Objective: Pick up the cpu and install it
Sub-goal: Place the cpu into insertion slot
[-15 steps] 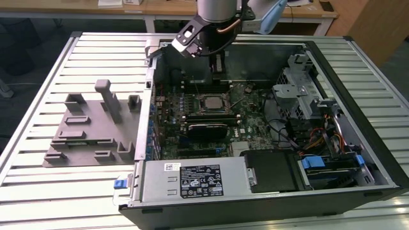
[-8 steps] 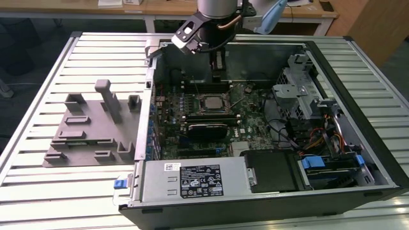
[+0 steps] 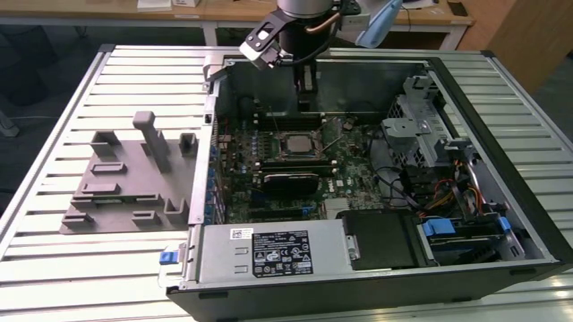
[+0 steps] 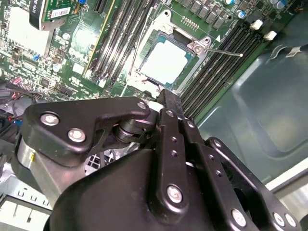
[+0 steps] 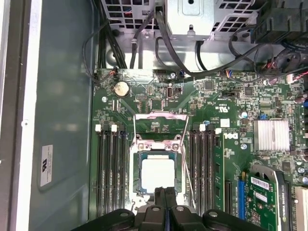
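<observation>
The cpu (image 3: 296, 143) lies flat in its socket on the motherboard inside the open computer case. Its silvery top also shows in both wrist views (image 4: 166, 61) (image 5: 157, 174). The socket's metal frame (image 5: 160, 126) is flipped open beside it, and the thin lever (image 4: 224, 51) stands free. My gripper (image 3: 307, 102) hangs a little above the board, roughly over the chip. Its two black fingers (image 5: 161, 196) are pressed together with nothing between them, so it is shut and apart from the chip.
Memory slots (image 5: 109, 168) flank the socket on both sides. A black ribbed module (image 3: 288, 180) sits just in front of it. A grey plastic plate with upright blocks (image 3: 130, 181) rests on the slatted table at the exterior view's left. Cables and a drive cage (image 3: 421, 134) fill the case's right.
</observation>
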`<control>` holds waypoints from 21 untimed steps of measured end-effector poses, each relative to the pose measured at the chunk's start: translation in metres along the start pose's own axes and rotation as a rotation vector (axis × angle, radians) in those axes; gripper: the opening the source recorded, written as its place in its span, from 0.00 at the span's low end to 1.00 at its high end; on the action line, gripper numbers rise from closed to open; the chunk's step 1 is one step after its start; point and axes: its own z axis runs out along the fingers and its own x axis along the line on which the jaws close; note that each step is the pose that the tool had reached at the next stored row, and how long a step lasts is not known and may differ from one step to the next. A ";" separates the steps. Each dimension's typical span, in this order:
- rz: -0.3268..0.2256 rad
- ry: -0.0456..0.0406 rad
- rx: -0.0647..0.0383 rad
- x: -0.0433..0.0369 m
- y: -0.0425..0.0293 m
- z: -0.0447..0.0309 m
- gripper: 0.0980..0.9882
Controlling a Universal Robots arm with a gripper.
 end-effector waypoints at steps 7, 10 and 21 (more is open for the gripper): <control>0.000 -0.0001 0.000 -0.0003 0.0006 -0.0077 0.01; 0.000 -0.0001 0.000 -0.0005 0.0012 -0.0158 0.01; 0.000 -0.0001 0.000 -0.0009 0.0022 -0.0279 0.01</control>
